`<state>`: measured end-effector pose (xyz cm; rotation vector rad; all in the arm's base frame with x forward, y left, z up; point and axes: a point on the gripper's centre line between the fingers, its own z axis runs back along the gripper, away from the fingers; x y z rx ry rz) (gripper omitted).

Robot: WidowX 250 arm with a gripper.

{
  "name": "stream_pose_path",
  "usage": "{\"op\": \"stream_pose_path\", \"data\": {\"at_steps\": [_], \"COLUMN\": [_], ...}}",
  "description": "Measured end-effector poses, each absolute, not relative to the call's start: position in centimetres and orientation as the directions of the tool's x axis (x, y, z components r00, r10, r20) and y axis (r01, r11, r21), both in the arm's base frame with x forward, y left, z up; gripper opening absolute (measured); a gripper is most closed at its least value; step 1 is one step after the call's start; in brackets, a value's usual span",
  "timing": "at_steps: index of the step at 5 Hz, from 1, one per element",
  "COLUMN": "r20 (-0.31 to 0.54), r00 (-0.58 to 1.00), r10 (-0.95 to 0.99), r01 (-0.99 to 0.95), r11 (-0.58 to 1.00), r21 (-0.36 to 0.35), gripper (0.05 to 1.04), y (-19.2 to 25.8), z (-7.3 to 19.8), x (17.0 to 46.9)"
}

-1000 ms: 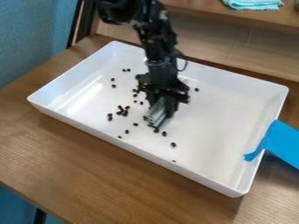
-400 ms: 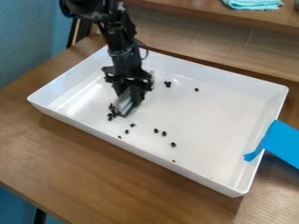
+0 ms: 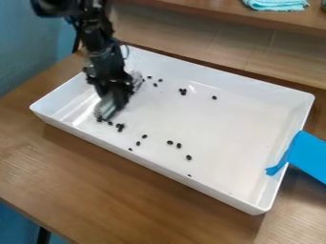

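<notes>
Black gripper (image 3: 115, 93) in the left part of a white tray (image 3: 229, 126), pinching 1 pale grey piece (image 3: 107, 108).
The piece slants down toward the tray's floor, its lower end beside small black beans (image 3: 120, 127); others lie scattered toward the near and far walls. The tray stands on a wooden bench (image 3: 96, 181), a blue strip (image 3: 309, 156) over its right rim.

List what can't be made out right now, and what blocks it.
Camera view, all:
- Silvery piece at the gripper: upper end hidden by the gripper; what it is, can't tell.
- White tray: part of its floor hidden by arm and gripper.
- Black bits: too small to identify.
- Blue strip: cut off by right edge.
- Teal cloth: cut off by top edge.
</notes>
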<state>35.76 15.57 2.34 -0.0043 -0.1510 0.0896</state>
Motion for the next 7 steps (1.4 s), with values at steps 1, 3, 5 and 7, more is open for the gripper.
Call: {"op": "stream_pose_path", "data": {"at_steps": [1, 3, 5, 7], "r20": [0.141, 0.102, 0.158, 0.13], "r00": [0.989, 0.991, 0.985, 0.987], "r10": [0.053, 0.087, 0.074, 0.09], "r01": [-0.052, -0.072, -0.041, -0.062], "r11": [0.999, 0.987, 0.979, 0.976], "r21": [-0.005, -0.143, -0.201, -0.208], "gripper": [0.396, 0.396, 0.396, 0.396], "y": [18.0, 16.0, 6.4, -3.4], "z": [2.4, 3.9, 8.7, 8.7], "x": [34.4, 32.3, 35.0, 35.9]}}
